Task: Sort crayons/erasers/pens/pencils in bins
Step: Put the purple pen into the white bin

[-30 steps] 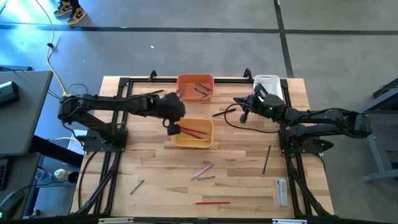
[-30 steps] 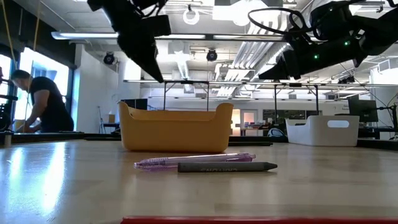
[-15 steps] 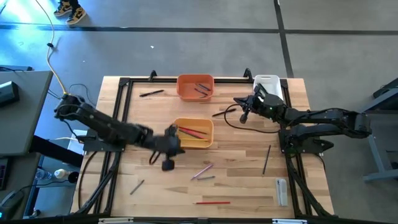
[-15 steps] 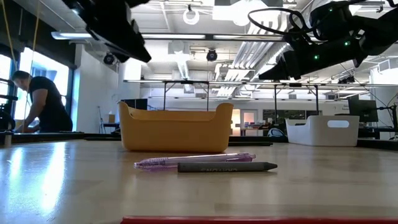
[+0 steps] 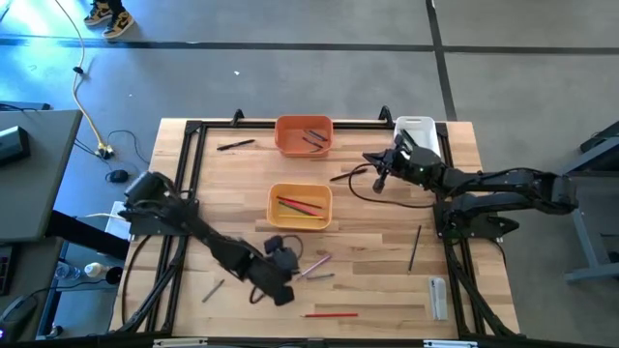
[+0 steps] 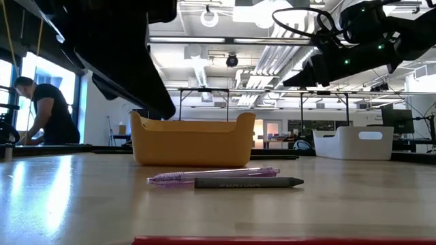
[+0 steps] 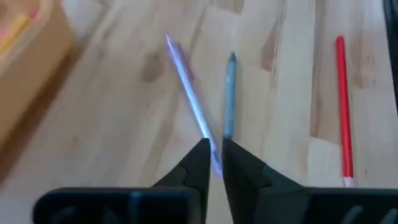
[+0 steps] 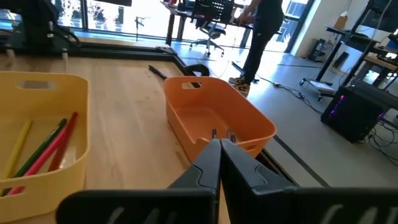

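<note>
Left gripper (image 5: 278, 275) low over the near part of the table (image 5: 377, 251), just left of a pink pen (image 5: 314, 265) and a grey crayon (image 5: 320, 276); fingers (image 7: 200, 163) nearly together with only a slim gap, nothing between them, tips aimed at the pink pen (image 7: 189, 99) and grey crayon (image 7: 229, 93), which lie side by side and meet in a narrow V. Farther left on the boards, a short grey stick (image 5: 214, 289); toward the far left corner, a black pen (image 5: 236, 144). Near the front edge, a red pencil (image 5: 330, 314), also seen beside the crayon from the left wrist (image 7: 343, 109).

At centre, yellow-orange bin (image 5: 300, 207) holding red, green and yellow sticks (image 5: 301, 204); behind it, orange bin (image 5: 305, 135) with a few dark sticks inside. In the low view, pink pen (image 6: 212, 175) and grey crayon (image 6: 248, 182) touching, in front of the yellow-orange bin (image 6: 191, 141).

Right of centre, right gripper (image 5: 379, 180) held above the table, between the orange bin and the white bin (image 5: 415, 127); fingers (image 8: 210, 163) pressed shut, empty. Farther right, a dark pencil (image 5: 414, 247) lying apart near the arm's base.
</note>
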`<action>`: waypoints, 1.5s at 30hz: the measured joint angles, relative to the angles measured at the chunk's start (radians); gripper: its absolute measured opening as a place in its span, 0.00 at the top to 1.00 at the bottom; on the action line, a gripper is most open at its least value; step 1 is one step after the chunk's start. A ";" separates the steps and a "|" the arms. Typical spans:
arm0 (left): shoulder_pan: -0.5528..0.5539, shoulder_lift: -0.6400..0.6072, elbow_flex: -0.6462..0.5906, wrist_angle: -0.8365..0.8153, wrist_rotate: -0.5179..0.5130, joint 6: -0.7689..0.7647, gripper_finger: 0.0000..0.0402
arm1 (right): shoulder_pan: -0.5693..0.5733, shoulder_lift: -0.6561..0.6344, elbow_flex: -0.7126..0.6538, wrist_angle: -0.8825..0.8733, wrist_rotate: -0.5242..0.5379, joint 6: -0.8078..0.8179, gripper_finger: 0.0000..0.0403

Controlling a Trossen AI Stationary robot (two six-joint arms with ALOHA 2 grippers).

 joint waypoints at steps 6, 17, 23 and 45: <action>-0.017 0.112 0.160 -0.169 0.001 -0.068 0.77 | 0.036 0.000 0.000 -0.003 0.000 -0.002 1.00; -0.003 0.205 0.198 -0.229 0.006 -0.164 0.61 | 0.076 -0.013 0.002 -0.009 0.000 -0.002 1.00; 0.006 0.217 0.199 -0.232 0.002 -0.158 0.65 | 0.078 -0.014 0.002 -0.005 0.000 -0.013 1.00; 0.017 0.230 0.202 -0.253 0.056 0.127 0.97 | 0.083 -0.014 0.003 -0.001 0.000 -0.021 1.00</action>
